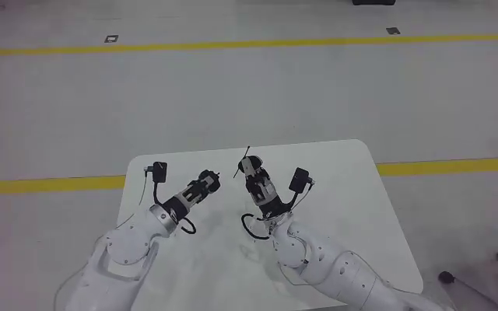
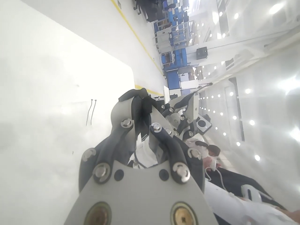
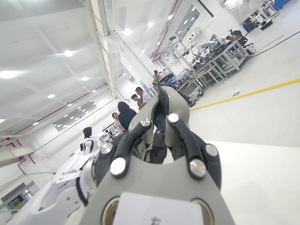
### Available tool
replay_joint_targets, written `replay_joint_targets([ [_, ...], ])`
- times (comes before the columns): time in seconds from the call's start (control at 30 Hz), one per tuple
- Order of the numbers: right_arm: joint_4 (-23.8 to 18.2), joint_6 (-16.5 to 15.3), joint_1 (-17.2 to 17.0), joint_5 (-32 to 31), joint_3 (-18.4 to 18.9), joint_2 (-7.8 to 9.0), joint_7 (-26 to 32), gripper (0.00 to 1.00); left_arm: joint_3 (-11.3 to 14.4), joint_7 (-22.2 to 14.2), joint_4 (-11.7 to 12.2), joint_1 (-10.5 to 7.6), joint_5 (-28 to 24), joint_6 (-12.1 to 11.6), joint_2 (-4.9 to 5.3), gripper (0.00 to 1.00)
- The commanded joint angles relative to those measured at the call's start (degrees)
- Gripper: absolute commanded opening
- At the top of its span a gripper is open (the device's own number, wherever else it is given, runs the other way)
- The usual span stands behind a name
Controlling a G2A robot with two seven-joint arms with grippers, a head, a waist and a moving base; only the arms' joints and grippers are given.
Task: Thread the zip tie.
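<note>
My right gripper [image 3: 161, 95] is shut on a thin black zip tie [image 3: 156, 80], which sticks out past the fingertips with its small head at the far end. From above, that zip tie [image 1: 243, 156] slants up over the table's middle from the right gripper [image 1: 249, 166]. My left gripper [image 1: 208, 182] is held a short way to its left, pointing toward it. In the left wrist view its black-padded fingers [image 2: 138, 108] are pressed together, with nothing that I can make out between them. The right gripper [image 2: 191, 101] shows just beyond.
Two more black zip ties [image 2: 91, 112] lie side by side on the white table [image 1: 342, 179]. The table's rounded far corner [image 2: 130, 71] is close behind the grippers, with grey floor and a yellow line [image 1: 233, 44] beyond.
</note>
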Motion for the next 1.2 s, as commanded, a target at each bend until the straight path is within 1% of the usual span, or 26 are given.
replay_joint_targets([
  [0.0, 0.00, 0.00, 0.00, 0.00, 0.00, 0.00, 0.00, 0.00, 0.47, 1.30, -0.02, 0.86, 4.04, -4.71, 0.16, 0.00],
  [0.03, 0.00, 0.00, 0.00, 0.00, 0.00, 0.00, 0.00, 0.00, 0.73, 1.77, 0.02, 1.16, 5.28, -6.39, 0.21, 0.00],
  [0.07, 0.00, 0.00, 0.00, 0.00, 0.00, 0.00, 0.00, 0.00, 0.77, 1.97, 0.06, 1.23, 5.63, -6.79, 0.22, 0.00],
  [0.33, 0.00, 0.00, 0.00, 0.00, 0.00, 0.00, 0.00, 0.00, 0.77, 1.97, 0.06, 1.23, 5.63, -6.79, 0.22, 0.00],
  [0.4, 0.00, 0.00, 0.00, 0.00, 0.00, 0.00, 0.00, 0.00, 1.16, 3.12, 0.16, 1.33, 4.79, -7.22, 0.12, 0.00],
  [0.43, 0.00, 0.00, 0.00, 0.00, 0.00, 0.00, 0.00, 0.00, 1.20, 2.95, -0.09, 1.29, 7.09, -8.10, 0.26, 0.00],
  [0.53, 0.00, 0.00, 0.00, 0.00, 0.00, 0.00, 0.00, 0.00, 1.30, 4.83, -0.68, 1.98, 10.14, -10.14, 0.38, 0.00],
  [0.57, -0.03, 0.12, -0.07, -0.07, 0.07, -0.01, 0.19, 0.00, 1.33, 5.51, -0.90, 2.18, 12.35, -10.95, 0.47, 0.00],
  [0.63, -0.38, 0.57, -0.64, -1.10, 0.90, -0.08, 0.70, 0.00, 1.62, 6.16, -1.17, 2.51, 14.15, -11.70, 0.53, 0.00],
  [0.7, -0.17, 0.17, -1.33, -3.18, 1.71, -0.21, 0.15, 0.00, 1.91, 6.71, -1.43, 2.76, 17.41, -12.44, 0.66, 0.00],
  [0.77, -0.11, 0.00, -1.73, -4.65, 2.30, -0.41, -0.59, 0.00, 2.17, 7.34, -1.62, 2.95, 19.04, -12.87, 0.72, 0.00],
  [0.97, 0.65, 0.00, -2.37, -10.12, 2.69, -1.13, -4.22, 0.00, 2.86, 7.94, -1.54, 3.20, 19.26, -12.68, 0.78, 0.00],
  [1.17, 3.31, 0.00, -2.34, -15.41, 2.42, -1.87, -8.49, 0.00, 3.02, 7.98, -1.85, 2.94, 19.53, -12.21, 0.86, 0.00],
])
